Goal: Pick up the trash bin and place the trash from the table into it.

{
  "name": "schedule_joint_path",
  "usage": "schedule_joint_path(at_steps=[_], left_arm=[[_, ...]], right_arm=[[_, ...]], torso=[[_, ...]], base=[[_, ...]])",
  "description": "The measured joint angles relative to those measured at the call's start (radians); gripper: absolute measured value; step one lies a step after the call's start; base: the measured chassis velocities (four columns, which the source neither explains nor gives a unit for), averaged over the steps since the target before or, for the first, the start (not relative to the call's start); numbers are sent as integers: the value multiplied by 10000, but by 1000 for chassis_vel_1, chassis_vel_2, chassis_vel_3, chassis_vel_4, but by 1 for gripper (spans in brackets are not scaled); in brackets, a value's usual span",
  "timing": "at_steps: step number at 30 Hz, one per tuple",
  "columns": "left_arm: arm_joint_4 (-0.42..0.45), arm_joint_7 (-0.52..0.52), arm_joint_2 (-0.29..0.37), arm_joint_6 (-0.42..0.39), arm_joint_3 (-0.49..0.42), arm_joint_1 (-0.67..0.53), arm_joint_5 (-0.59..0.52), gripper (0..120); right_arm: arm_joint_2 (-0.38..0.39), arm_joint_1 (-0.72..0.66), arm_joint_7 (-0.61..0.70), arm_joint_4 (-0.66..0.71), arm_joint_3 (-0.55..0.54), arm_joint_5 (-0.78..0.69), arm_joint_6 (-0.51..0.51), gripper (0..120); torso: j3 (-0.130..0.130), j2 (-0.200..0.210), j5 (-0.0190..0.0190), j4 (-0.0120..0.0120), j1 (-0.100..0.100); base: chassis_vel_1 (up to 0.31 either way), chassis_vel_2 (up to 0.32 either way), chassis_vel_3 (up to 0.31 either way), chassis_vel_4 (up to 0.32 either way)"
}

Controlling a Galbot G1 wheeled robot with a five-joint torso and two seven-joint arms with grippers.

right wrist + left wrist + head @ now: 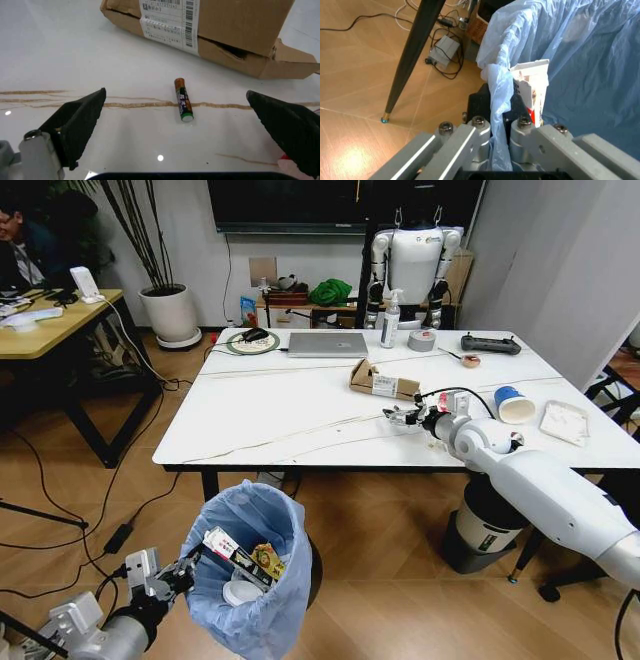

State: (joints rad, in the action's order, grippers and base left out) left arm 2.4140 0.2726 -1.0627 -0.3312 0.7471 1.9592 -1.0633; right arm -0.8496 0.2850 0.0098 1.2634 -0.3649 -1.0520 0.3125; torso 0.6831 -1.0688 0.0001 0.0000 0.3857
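The trash bin (262, 552), lined with a light-blue bag, hangs in front of the table (270, 415). My left gripper (172, 576) is shut on its rim. In the left wrist view the left gripper (498, 109) pinches the bag and the dark rim, with a white-and-red wrapper (534, 87) just inside. My right gripper (405, 418) hovers low over the tabletop, open. Its fingertips (75, 118) straddle a small battery (183, 99) without touching it. A torn brown cardboard box (383, 380) (220, 26) lies just beyond. A blue paper cup (513, 405) and a white tissue (565, 422) lie further right.
At the table's far side are a silver laptop (328, 344), a spray bottle (390, 320), a grey tape roll (422, 340) and a black controller (490, 344). A white-and-black cylinder (487, 525) stands under the table. A black table leg (415, 56) and cables are near the bin.
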Motion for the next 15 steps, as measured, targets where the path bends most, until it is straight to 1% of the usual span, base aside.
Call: schedule_joint_path(at_steps=[8,10,13,14,15], left_arm=[[-40,23,59,0,-25,-40,-48,0],[-41,24,57,0,-24,-40,-48,0],[-41,25,41,0,-25,-40,-49,0],[-41,25,41,0,-25,-40,-49,0],[-41,25,37,0,-25,-40,-49,0]], right_arm=[[-146,-128,-152,-396,-64,18,-32,100],[-155,-152,-208,-466,-99,28,-41,96],[-160,-154,-342,-538,-139,61,-60,84],[-160,-154,-342,-538,-139,61,-60,84],[-165,-151,-363,-559,-144,70,-64,81]], torso=[[0,0,-2,0,0],[0,0,-3,0,0],[-1,-1,-2,0,0],[-1,-1,-2,0,0],[-1,0,-3,0,-1]], base=[[0,0,0,0],[0,0,0,0],[0,0,0,0],[0,0,0,0],[0,0,0,0]])
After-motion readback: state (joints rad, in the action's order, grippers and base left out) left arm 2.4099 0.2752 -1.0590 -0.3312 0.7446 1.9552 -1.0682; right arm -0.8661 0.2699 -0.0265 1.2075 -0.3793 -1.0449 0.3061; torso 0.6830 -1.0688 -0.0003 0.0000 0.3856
